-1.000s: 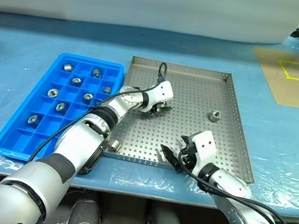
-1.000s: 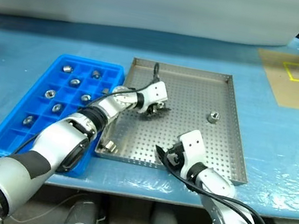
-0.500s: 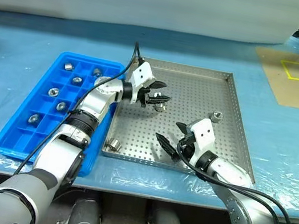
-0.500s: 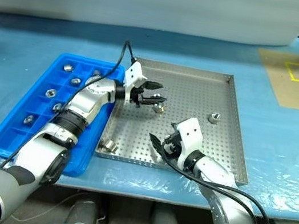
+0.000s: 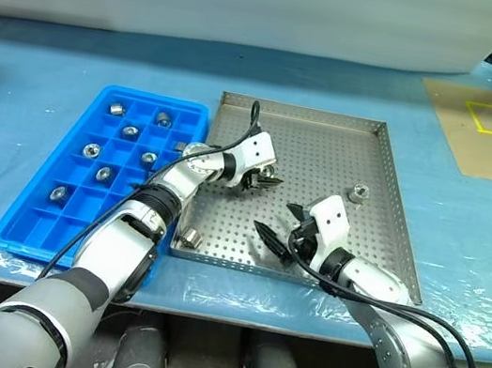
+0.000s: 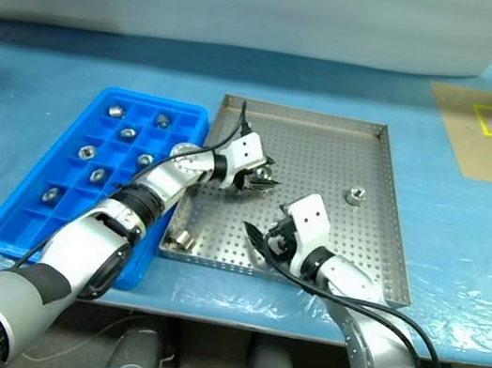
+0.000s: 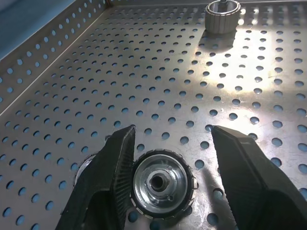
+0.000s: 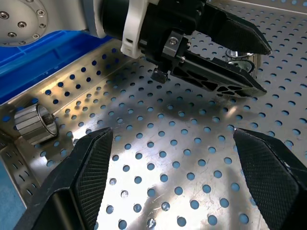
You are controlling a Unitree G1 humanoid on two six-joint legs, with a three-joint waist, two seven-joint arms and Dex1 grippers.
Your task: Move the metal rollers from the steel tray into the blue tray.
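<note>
Steel tray (image 5: 377, 169) holds four rollers; blue tray (image 5: 31, 213) to its left already has several. Left gripper (image 7: 170, 177) straddles one roller (image 7: 160, 182), jaws parted, one finger (image 7: 112, 177) touching, so an uneven close could squirt it sideways. Right gripper (image 5: 278, 232) hangs wide open, empty, close enough to risk a clash.

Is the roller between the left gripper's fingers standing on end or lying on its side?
On end: the roller shows its round face and dark centre, resting on the steel tray.
</note>
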